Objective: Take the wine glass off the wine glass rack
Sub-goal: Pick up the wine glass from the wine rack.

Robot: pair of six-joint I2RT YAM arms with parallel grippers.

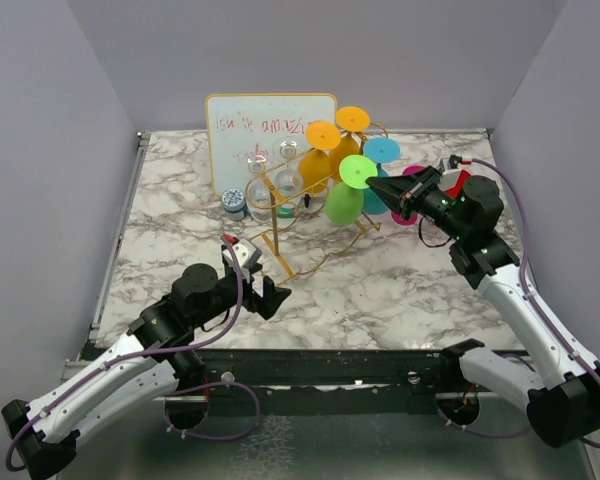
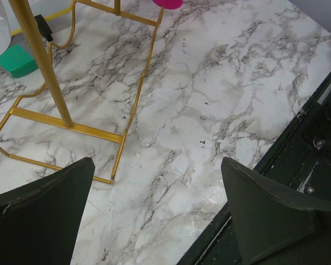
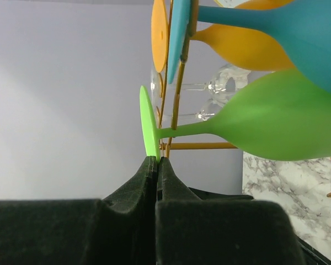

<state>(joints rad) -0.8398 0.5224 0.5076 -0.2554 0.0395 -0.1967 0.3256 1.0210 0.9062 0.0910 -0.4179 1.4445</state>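
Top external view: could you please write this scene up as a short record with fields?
rack: gold wine glass rack standing on the marble table
hung glasses: green wine glass, orange glasses, blue glass, clear glasses
right jaws: shut on the green wine glass's foot rim
left jaws: open, above the table near the rack's base
behind rack: whiteboard
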